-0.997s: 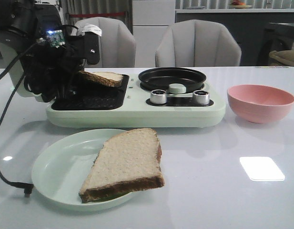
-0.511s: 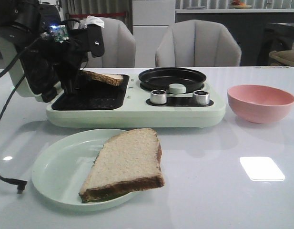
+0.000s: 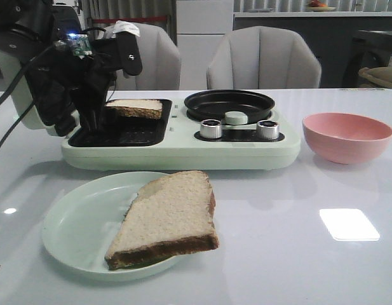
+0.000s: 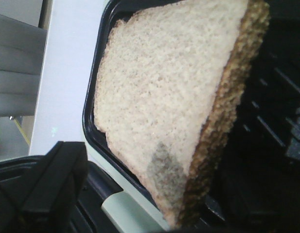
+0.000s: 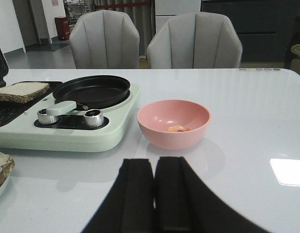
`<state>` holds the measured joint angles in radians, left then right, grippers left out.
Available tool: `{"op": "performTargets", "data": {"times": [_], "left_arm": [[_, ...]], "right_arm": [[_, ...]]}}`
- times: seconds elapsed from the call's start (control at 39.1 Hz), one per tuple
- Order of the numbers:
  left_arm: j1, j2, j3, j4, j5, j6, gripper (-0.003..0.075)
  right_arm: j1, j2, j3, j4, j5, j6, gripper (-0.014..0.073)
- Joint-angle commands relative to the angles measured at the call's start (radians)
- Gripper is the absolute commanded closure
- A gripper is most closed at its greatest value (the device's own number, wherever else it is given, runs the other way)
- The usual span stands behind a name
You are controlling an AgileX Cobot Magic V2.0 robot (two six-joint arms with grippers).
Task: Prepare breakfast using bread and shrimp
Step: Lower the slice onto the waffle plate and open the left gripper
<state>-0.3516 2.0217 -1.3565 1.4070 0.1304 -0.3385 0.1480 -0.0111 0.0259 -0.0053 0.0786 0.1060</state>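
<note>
One slice of bread (image 3: 135, 107) lies level at the back of the black grill tray (image 3: 138, 132); in the left wrist view this bread (image 4: 169, 97) overlaps the tray's rim (image 4: 89, 127). My left gripper (image 3: 94, 118) stands at its left end, open. The one finger (image 4: 55, 182) that shows is apart from the bread's near corner. A second slice of bread (image 3: 168, 218) rests on the pale green plate (image 3: 75, 229). An orange-pink shrimp (image 5: 178, 128) lies in the pink bowl (image 5: 159, 116). My right gripper (image 5: 154, 165) hovers shut and holds nothing.
The pale green breakfast machine (image 3: 183, 149) carries a round black pan (image 3: 229, 103) and two silver knobs (image 3: 211, 129). The pink bowl (image 3: 347, 136) stands to its right. Two grey chairs (image 3: 263, 58) stand behind the table. A bright light patch (image 3: 349, 224) lies on the table.
The slice at the grill tray was tilted and now sits level and a little lower. The left arm has shifted slightly right. The loose cable end at the lower left has partly left the view.
</note>
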Motion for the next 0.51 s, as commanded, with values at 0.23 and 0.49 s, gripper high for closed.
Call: {"op": "performTargets", "data": {"times": [0.23, 0.49], "left_arm": [[-0.019, -0.167, 0.079, -0.038, -0.042, -0.026, 0.0127], [-0.037, -0.270, 0.156, -0.089, -0.008, -0.026, 0.0129]], "right_arm": [[-0.006, -0.021, -0.016, -0.011, -0.087, -0.005, 0.0442], [-0.006, -0.021, -0.016, -0.011, -0.087, -0.005, 0.0442]]}}
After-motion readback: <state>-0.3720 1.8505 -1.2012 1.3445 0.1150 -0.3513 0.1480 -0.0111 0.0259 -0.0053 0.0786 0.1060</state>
